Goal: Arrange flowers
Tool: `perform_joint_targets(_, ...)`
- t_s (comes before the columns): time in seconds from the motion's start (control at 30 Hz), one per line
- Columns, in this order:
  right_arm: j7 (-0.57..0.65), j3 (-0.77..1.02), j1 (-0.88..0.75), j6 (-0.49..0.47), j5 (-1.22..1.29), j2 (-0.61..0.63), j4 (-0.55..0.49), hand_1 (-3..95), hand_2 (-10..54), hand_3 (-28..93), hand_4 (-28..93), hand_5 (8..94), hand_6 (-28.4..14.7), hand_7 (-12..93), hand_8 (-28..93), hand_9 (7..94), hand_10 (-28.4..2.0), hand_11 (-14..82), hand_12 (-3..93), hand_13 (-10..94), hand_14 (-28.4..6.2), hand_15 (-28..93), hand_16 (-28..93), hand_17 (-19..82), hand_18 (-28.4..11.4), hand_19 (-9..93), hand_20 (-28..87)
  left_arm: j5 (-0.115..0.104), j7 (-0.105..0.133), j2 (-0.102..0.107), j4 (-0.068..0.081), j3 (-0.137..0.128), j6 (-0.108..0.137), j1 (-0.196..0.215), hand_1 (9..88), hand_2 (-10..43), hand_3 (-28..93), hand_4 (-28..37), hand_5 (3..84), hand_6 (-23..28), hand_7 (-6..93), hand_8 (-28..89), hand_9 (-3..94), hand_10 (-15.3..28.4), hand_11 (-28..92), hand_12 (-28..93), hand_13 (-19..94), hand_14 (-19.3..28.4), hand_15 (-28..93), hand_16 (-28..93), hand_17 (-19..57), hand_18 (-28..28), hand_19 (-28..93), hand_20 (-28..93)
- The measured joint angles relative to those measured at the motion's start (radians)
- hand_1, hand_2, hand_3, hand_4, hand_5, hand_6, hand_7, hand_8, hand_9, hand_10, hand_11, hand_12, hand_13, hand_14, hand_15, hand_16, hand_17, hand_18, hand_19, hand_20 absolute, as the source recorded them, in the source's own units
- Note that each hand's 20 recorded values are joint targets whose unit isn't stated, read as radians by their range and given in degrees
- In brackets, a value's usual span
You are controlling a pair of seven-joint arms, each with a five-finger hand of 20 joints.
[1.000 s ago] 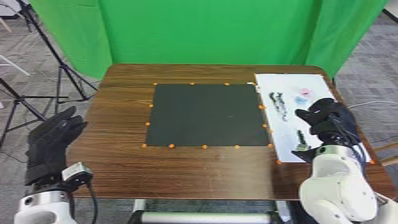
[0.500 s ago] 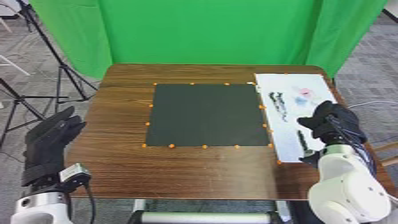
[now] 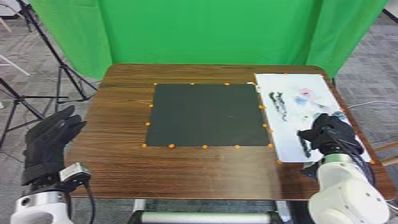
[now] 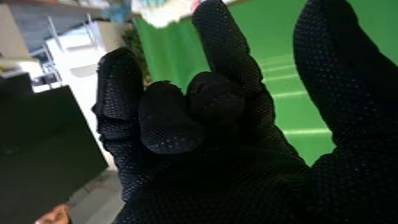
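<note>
Left side of the frame: our left hand, its fingers straight and loose, beside the table's near-left edge. We see nothing in its grasp, and judge it to be waiting.

Centre: one black mat, oblong, flat on the brown table, with small orange markers around its border. We take it as the likely place for the arrangement, though the task sentence does not say so.

Right side: one white sheet, lying lengthwise beside the mat. On it, at upper right of the frame, a dark stem, slim and flat; next, a bluish flower and, just above that, a pink flower. Lower down, a dark strip, perhaps another stem, is partly covered by our right hand. Whether they touch we cannot tell.

Right hand, condition: thumb well apart from the fingers, some of them straight, others bent toward the palm; we find nothing clamped there. We judge the step in hand to be a first pick, with the arranging all to come.

Hazards, as we judge them: the pieces look thin and low, so bent fingers could close above one and come up with nothing — or press it flat. A sideways brush might push the strip off the sheet's edge or drag the sheet askew. A pinch on petals instead of stem could crease or shed them.
</note>
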Motion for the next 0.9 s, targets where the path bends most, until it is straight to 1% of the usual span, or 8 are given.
perform_joint_targets(0.3,-0.001,-0.067,0.063,-0.021,0.029,-0.029,0.071,34.8,-8.5,78,-21,62.6,-8.6,32,-10,67.2,-18.2,79.4,44.5,67,-18.9,93,44,34,-27.8,93,16,0.008,-0.010,-0.004,0.001,0.006,-0.005,-0.017,31.7,-0.5,78,-13.4,44.2,12.7,17.0,-11,35.9,20.9,44,6,26,27.4,68,-19,-7.4,22.8,61,9)
perform_joint_targets(0.5,0.007,-0.093,0.080,-0.021,0.023,-0.040,0.101,35.0,-8.7,78,-21,62.4,-8.6,32,-10,67.2,-18.3,79.5,44.4,67,-18.8,93,44,34,-27.7,93,14,0.010,-0.015,-0.007,0.001,0.007,-0.007,-0.018,31.7,-0.5,78,-13.3,44.2,12.7,17.0,-11,35.8,20.9,44,7,26,27.4,68,-19,-7.4,22.8,61,9)
perform_joint_targets(0.9,0.061,-0.126,0.083,-0.030,-0.037,-0.040,0.139,35.6,-8.9,78,-21,63.1,-8.9,32,-10,67.2,-18.6,79.8,43.8,68,-19.1,93,43,34,-27.9,93,13,0.004,-0.010,-0.001,0.001,0.010,-0.006,-0.014,31.6,-0.6,78,-13.3,44.2,12.7,17.0,-11,35.8,20.9,44,6,26,27.4,68,-19,-7.4,22.8,61,9)
